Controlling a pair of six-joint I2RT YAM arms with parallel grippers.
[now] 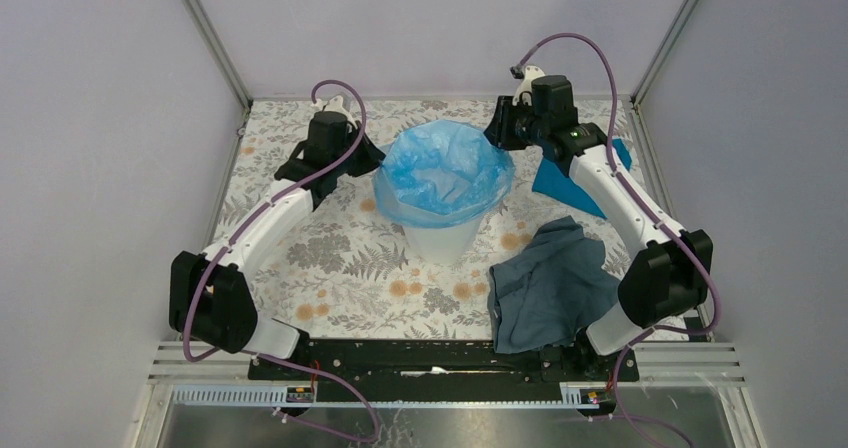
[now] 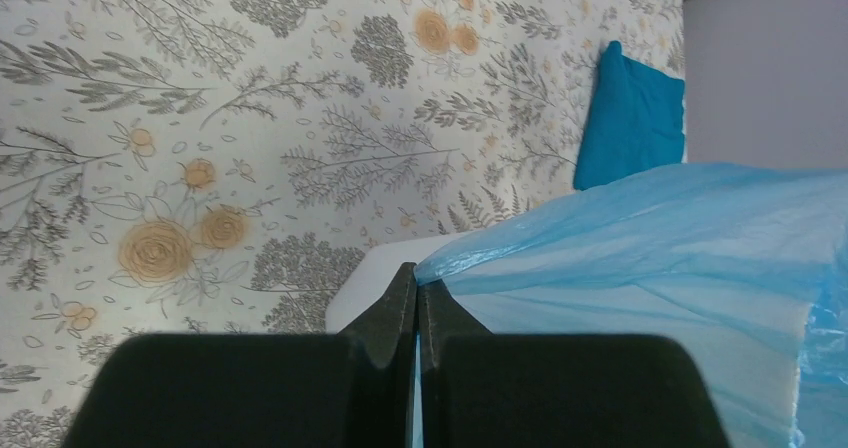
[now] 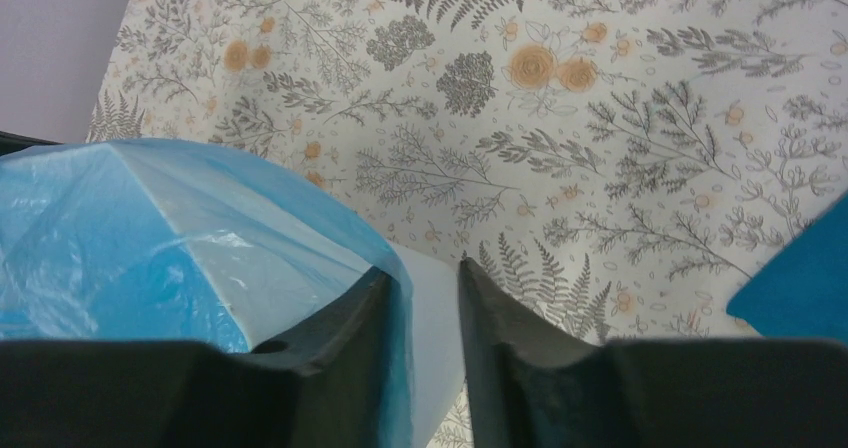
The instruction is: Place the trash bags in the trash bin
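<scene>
My left gripper (image 2: 417,278) is pinched shut on the hem of the light-blue trash bag (image 1: 445,168) at nine o'clock. My right gripper (image 3: 425,268) stands parted at two o'clock, with film against one finger. The bag drapes over the white trash bin (image 1: 440,240), mid-worktop (image 1: 330,258). I'd close the right on the hem, then draw both sides down evenly.

bin (image 1: 442,240) rim hidden by bag (image 1: 445,173), teal cloth (image 1: 565,190) half-covered

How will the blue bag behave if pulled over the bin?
The bag looks thin and wrinkled, so probably floppy and very light. Its glossy film may slip from a pinch. The bin narrows toward its base, so tugging could tip it.
</scene>
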